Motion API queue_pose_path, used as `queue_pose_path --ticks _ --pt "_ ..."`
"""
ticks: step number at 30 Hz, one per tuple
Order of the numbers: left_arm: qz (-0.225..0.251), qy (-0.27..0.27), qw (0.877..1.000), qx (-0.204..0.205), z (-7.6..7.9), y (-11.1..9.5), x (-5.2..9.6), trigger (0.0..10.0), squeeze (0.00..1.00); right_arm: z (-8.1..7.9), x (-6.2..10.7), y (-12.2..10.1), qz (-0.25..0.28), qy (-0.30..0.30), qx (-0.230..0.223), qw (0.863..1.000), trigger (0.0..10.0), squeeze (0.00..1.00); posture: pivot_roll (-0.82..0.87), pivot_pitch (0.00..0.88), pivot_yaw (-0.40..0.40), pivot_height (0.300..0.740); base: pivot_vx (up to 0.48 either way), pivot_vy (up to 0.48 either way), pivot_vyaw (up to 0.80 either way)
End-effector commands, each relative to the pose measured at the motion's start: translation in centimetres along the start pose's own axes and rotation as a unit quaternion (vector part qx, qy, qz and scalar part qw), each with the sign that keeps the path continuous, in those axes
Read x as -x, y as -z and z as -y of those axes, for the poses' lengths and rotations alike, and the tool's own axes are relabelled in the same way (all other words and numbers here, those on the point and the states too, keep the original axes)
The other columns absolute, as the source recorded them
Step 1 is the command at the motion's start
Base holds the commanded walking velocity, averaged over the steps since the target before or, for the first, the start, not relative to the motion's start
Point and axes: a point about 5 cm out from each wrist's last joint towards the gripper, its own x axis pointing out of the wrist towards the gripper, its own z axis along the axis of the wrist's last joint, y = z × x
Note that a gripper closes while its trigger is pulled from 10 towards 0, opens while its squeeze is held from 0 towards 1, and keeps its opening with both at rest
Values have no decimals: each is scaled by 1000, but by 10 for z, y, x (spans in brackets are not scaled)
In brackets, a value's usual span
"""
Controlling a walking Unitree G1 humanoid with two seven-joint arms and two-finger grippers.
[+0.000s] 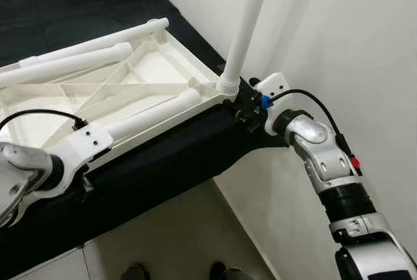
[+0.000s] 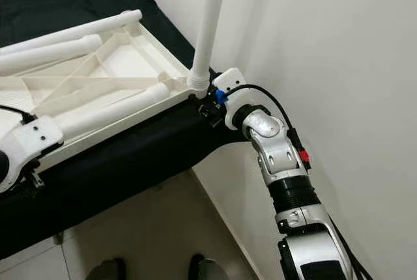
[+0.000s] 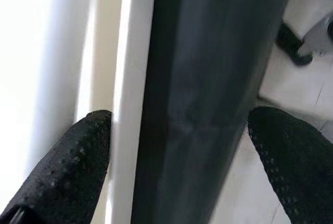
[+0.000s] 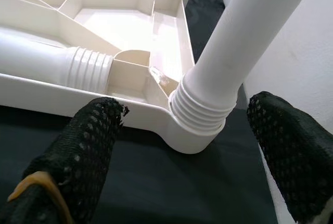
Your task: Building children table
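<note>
A white plastic table top [image 1: 189, 55] lies upside down on a black-covered surface [image 1: 163, 156]. One white leg [image 1: 246, 26] stands upright in its corner socket [image 4: 195, 125] near the wall. Three more legs lie across the underside, one of them [image 1: 156, 114] near the front rim. My right gripper [image 4: 187, 112] is open at that corner, its fingers [image 4: 93, 135] on either side of the leg's ribbed base and apart from it. My left gripper [image 3: 182, 117] is open at the front left rim, spanning the white rim [image 3: 122, 104] and the black edge [image 3: 197, 78].
A white wall [image 1: 339, 32] runs close along the right side of the black surface, just behind the upright leg. Pale tiled floor [image 1: 169, 228] lies below the front edge, with the robot's feet [image 1: 137, 272] on it.
</note>
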Motion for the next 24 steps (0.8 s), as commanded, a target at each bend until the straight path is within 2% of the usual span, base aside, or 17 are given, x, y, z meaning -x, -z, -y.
queue_pose_path --ticks 1,8,9,10,11,14,24 --pt "-20 3 1000 1 1 9 -3 10000 0 4 1 0 -1 4 -2 1000 10000 0 116 239 -85 740 0 0 0" --pt "-42 3 999 -11 0 22 -15 10000 0 3 1 -3 5 3 -5 1000 10000 0 116 239 -85 740 0 0 0" --pt "-44 0 999 -12 -4 24 -16 8549 0 3 2 -2 5 3 -5 1000 10000 0 106 242 -81 740 0 0 0" --pt "-44 0 999 -12 -4 24 -16 8549 0 3 2 -2 5 3 -5 1000 10000 0 106 242 -81 740 0 0 0" --pt "-43 -9 999 -10 -10 25 -17 0 0 3 2 -2 4 5 -7 1000 10000 0 106 242 -81 740 0 0 0" --pt "-33 -25 999 -7 -22 25 -14 0 0 3 3 -1 2 4 -7 1000 10000 0 108 244 -77 740 0 0 0" --pt "-23 -24 999 -6 -30 25 -11 0 0 -1 2 0 3 -1 -9 1000 10000 0 113 242 -76 740 0 0 0"
